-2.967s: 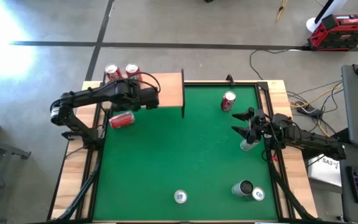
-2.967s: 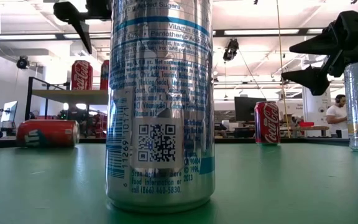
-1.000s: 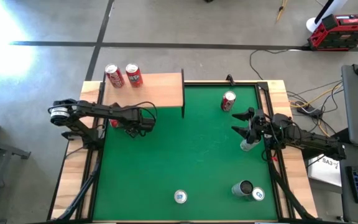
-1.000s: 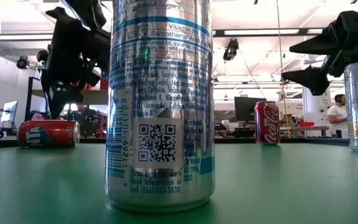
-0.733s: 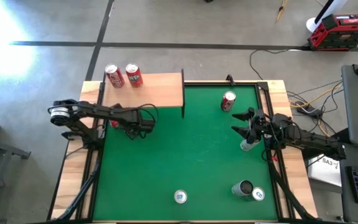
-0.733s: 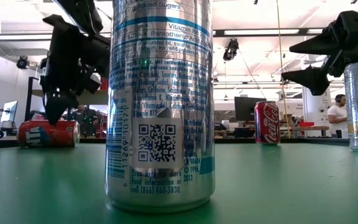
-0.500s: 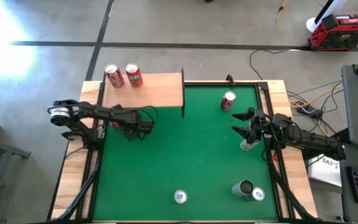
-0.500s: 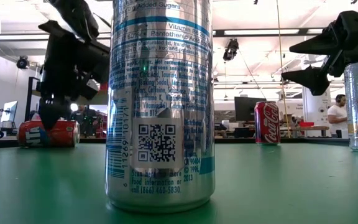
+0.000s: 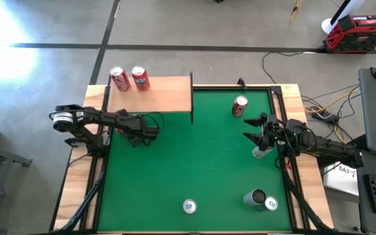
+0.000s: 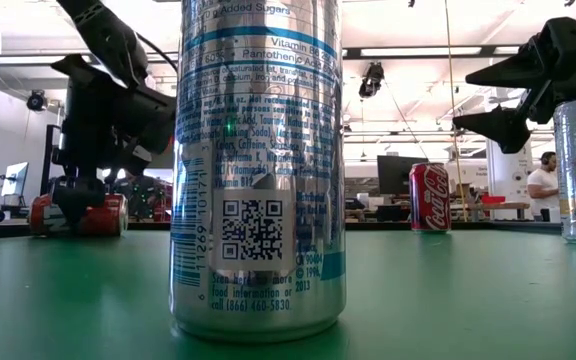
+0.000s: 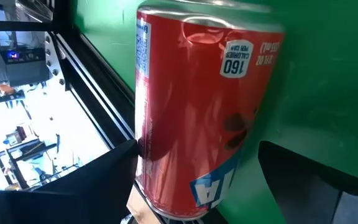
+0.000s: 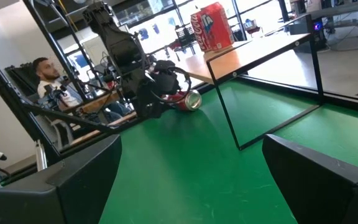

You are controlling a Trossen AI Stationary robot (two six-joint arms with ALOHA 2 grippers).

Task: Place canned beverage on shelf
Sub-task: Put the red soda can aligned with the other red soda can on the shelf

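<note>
A red can [image 11: 191,118] lies on its side on the green mat [image 9: 194,163], near the mat's left edge. My left gripper [image 11: 197,149] has come down over it, open, with one finger on each side; I cannot tell whether either finger touches the can. In the high view the gripper [image 9: 132,134] hides most of the can. The shelf [image 9: 158,94], a light-wood board at the far left, carries two upright red cans [image 9: 128,78] at its left end. My right gripper [image 9: 252,128] waits open at the right, pointing level.
An upright red can [image 9: 239,106] stands at the far right and a silver can [image 9: 260,152] sits under my right gripper. More cans stand near the front edge [image 9: 189,206] [image 9: 261,200]. A person [image 12: 42,74] sits beyond the table.
My left gripper has sunk toward the lying red can and turned a good way. Its fingers now reach down beside the can near the mat. The can has not moved.
</note>
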